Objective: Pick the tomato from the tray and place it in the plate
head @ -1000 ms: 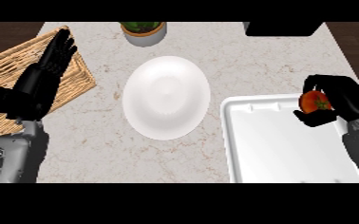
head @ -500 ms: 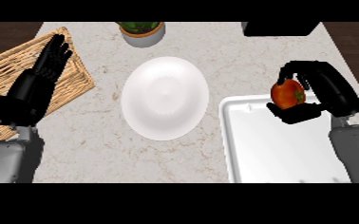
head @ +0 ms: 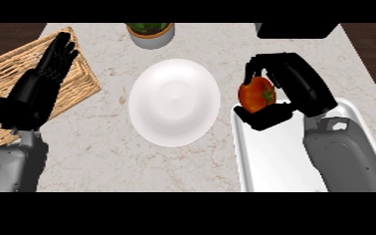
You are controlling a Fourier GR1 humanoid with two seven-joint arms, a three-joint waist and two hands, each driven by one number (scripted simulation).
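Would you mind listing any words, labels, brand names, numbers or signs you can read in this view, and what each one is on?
None: no readable text shows anywhere.
The tomato, white plate, tray, wicker mat, plant pot and dark object at the far edge carry no visible lettering, nor does either hand.

Bare counter [head: 110,144] lay open between the plate [head: 174,102] and the tray [head: 275,154] at lower right. A potted plant [head: 151,32] stood at top centre, a wicker mat [head: 62,79] upper left under my resting left hand [head: 40,87].
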